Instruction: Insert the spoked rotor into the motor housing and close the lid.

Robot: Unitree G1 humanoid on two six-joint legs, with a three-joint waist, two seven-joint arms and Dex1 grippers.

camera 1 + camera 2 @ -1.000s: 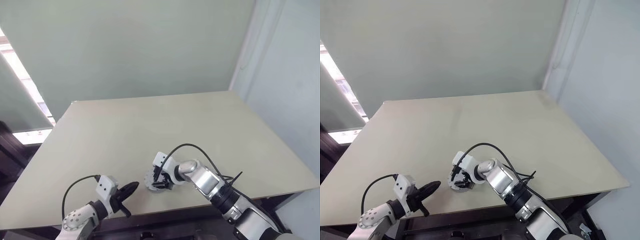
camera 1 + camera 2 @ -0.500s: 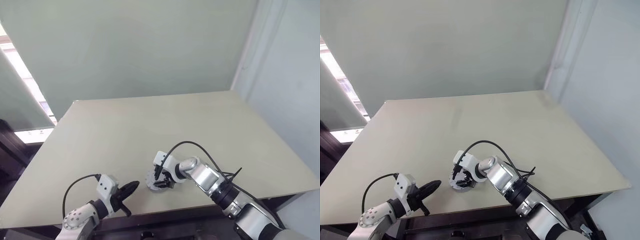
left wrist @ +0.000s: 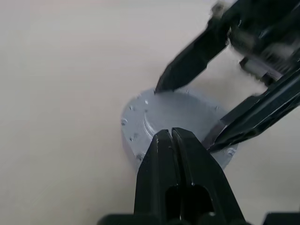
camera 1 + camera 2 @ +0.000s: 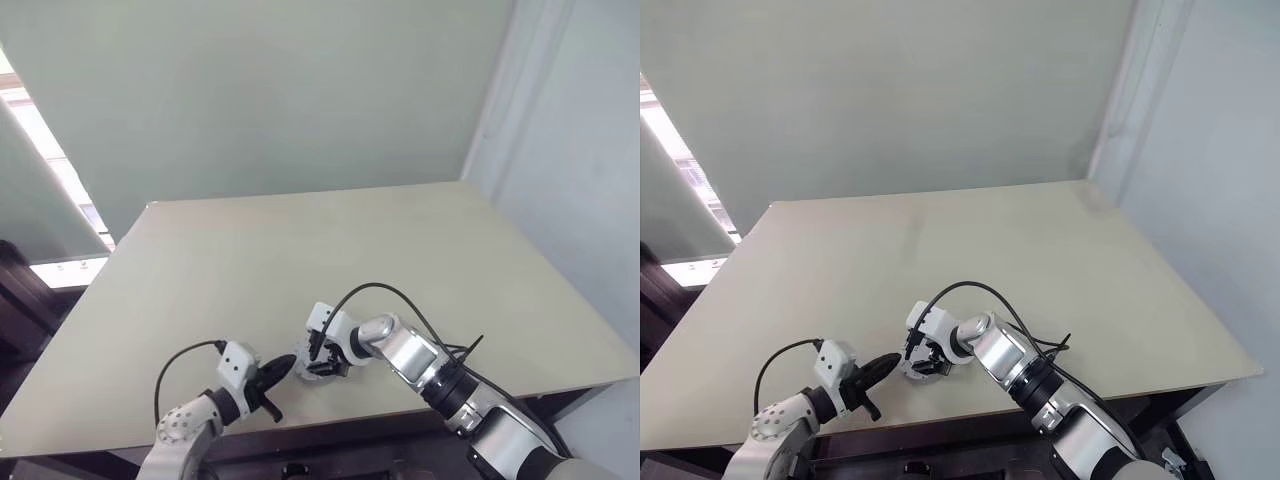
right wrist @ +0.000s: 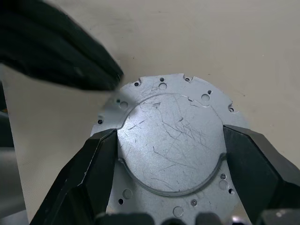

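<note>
One dull grey round metal lid, scratched, no legible writing, on the beige desk; right gripper clamps its sides; left gripper, closed, touches its rim.

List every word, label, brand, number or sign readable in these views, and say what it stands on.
None: no readable text stands anywhere in these views.
The grey metal disc between the right end effector's fingers shows bare metal with scratches, small holes and notches, no lettering.
The shut left end effector beside it is plain black.
The table and the wall behind it are unmarked.
</note>
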